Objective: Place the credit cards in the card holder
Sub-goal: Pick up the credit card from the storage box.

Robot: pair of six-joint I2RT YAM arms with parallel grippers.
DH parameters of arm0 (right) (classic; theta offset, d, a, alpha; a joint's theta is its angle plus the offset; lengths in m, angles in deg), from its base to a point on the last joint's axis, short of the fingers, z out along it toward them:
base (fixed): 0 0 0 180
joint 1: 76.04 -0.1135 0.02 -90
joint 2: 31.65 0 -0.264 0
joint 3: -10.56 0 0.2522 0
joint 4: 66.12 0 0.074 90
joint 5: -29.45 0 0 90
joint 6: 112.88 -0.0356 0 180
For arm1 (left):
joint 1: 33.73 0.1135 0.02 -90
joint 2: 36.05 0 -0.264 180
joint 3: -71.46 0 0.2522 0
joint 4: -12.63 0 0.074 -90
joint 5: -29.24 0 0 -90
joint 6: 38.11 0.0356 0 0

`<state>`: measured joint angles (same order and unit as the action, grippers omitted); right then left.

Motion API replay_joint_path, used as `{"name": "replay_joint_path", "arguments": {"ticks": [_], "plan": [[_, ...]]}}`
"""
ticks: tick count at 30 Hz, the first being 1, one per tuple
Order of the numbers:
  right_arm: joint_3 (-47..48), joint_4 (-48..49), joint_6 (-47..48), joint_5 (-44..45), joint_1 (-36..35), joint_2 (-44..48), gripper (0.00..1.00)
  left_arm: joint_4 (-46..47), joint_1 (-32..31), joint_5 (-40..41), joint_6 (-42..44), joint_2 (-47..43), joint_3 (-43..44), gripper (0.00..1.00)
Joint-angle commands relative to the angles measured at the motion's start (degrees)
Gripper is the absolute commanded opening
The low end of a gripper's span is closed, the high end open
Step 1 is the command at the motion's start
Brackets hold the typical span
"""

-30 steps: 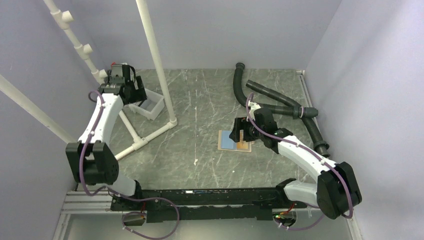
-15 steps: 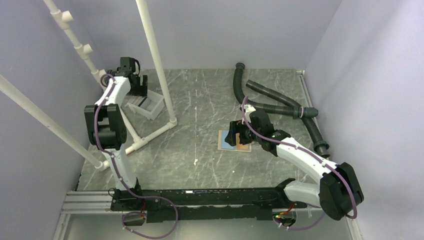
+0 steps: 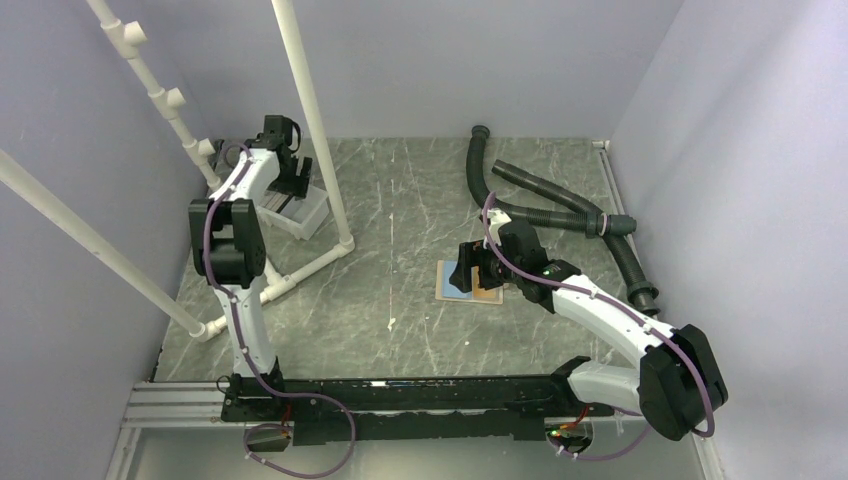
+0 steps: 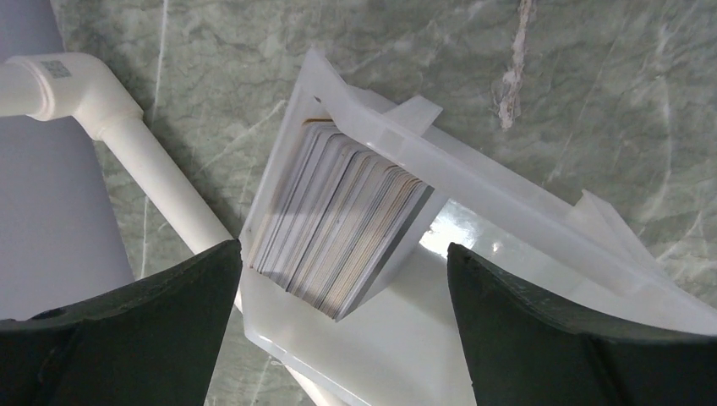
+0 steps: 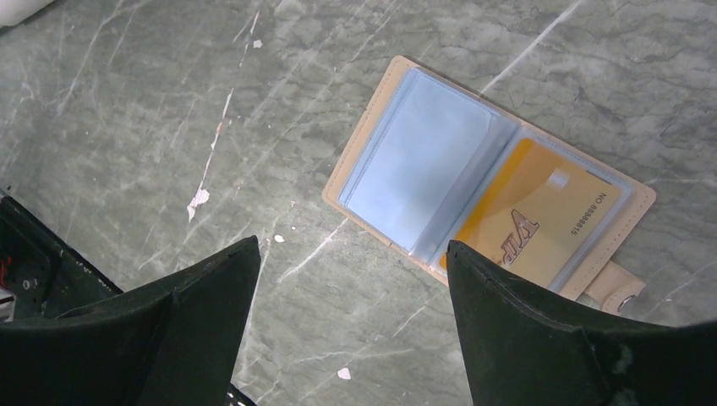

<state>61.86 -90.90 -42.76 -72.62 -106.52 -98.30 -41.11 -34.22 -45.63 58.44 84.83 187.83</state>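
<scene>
The card holder (image 5: 385, 101) lies open on the table, tan-edged with pale blue-grey sleeves. A golden-brown credit card (image 5: 528, 211) sits in its right sleeve, and the snap tab (image 5: 621, 292) points right. My right gripper (image 5: 353, 245) hovers open just above and in front of the holder's near edge, holding nothing. In the top view the holder (image 3: 455, 280) shows partly under that gripper (image 3: 478, 268). A stack of several credit cards (image 4: 342, 220) stands on edge in the white tray (image 4: 473, 190). My left gripper (image 4: 341, 249) hangs open over the stack, empty.
A white PVC pipe frame (image 3: 315, 120) rises beside the tray (image 3: 305, 212), and one pipe (image 4: 144, 161) runs right against the tray's left side. Black corrugated hoses (image 3: 540, 200) lie at the back right, behind the right arm. Purple walls close in three sides.
My left arm has come down toward the tray and now hangs over the card stack. My right gripper shifted slightly left over the holder, then stayed.
</scene>
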Motion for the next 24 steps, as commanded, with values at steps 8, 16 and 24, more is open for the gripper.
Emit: {"name": "replay_joint_path", "arguments": {"ticks": [8, 16, 24], "plan": [[0.2, 2.2, 0.7, 0.8, -0.2, 0.6, 0.84, -1.0, -1.3, 5.0, 1.7, 3.3, 1.9, 0.92], [0.2, 2.2, 0.7, 0.9, -0.2, 0.4, 0.84, -1.9, -1.3, 7.1, 1.6, 4.3, 3.3, 0.83], [0.2, 2.2, 0.7, 0.9, -0.2, 0.3, 0.84, -2.3, -1.3, 8.0, 1.8, 4.1, 4.1, 0.74]]}}
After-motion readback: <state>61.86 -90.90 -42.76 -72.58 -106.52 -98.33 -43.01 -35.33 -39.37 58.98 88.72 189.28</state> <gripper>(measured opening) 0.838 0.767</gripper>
